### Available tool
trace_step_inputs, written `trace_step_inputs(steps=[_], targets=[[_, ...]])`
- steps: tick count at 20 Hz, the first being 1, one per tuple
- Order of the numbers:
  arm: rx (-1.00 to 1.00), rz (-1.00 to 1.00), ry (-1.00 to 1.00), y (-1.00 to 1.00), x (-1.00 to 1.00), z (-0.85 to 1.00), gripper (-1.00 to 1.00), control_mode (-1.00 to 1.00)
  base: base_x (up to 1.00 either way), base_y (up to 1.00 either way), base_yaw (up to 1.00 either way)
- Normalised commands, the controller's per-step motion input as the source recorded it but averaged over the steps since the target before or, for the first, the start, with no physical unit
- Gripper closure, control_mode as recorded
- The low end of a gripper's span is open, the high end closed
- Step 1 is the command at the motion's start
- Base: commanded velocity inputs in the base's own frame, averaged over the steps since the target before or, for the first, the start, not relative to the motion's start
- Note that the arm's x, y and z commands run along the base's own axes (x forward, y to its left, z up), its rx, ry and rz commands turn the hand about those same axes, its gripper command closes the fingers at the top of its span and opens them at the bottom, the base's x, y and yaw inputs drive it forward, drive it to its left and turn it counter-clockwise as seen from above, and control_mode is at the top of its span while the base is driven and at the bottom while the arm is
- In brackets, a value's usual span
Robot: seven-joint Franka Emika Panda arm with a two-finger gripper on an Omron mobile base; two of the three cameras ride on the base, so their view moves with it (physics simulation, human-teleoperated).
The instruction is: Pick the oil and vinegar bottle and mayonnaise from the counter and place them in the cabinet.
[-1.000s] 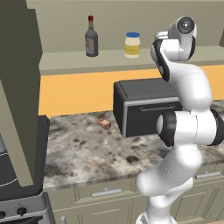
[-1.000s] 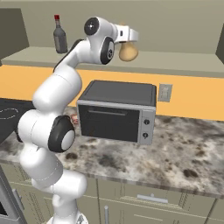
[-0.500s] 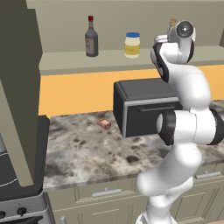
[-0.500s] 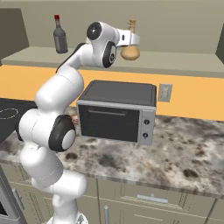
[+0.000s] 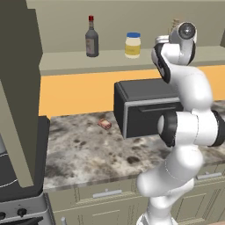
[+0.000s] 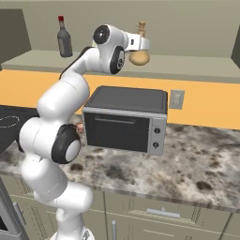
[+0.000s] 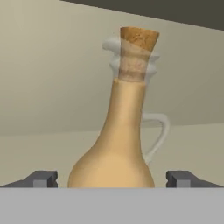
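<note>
The oil and vinegar bottle (image 7: 120, 144) is standing on the cabinet (image 6: 197, 70) shelf between the jaws, which are gaping apart. The mayonnaise (image 5: 132, 45) and a dark bottle (image 5: 91, 39) are sitting along the shelf.

Cabinet shelf (image 5: 66, 59) holds dark red-capped bottle (image 5: 91, 39), mayonnaise (image 5: 132, 45), oil and vinegar bottle (image 6: 139, 51). Counter (image 5: 88, 149) carries black toaster oven (image 6: 125, 119), small reddish item (image 5: 104, 124).
</note>
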Motion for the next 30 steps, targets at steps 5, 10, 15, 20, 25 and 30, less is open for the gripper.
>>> trace_step_inputs(steps=[5, 10, 15, 20, 25, 30], targets=[[0.06, 0.0, -0.05, 0.0, -0.4, 0.0, -1.0, -1.0, 0.0, 0.0, 0.0], [0.06, 0.0, -0.05, 0.01, -0.67, -0.02, -1.0, -1.0, 0.0, 0.0, 0.0], [0.05, 0.0, -0.04, 0.17, -0.85, -0.19, -1.0, -1.0, 0.0, 0.0, 0.0], [0.04, 0.0, -0.01, 0.4, -0.94, -0.43, -1.0, -1.0, 0.0, 0.0, 0.0], [0.0, 0.0, 0.0, 0.49, -0.83, -0.54, -1.0, -1.0, 0.0, 0.0, 0.0], [0.0, 0.0, 0.0, 0.5, -0.65, -0.65, -1.0, -1.0, 0.0, 0.0, 0.0]])
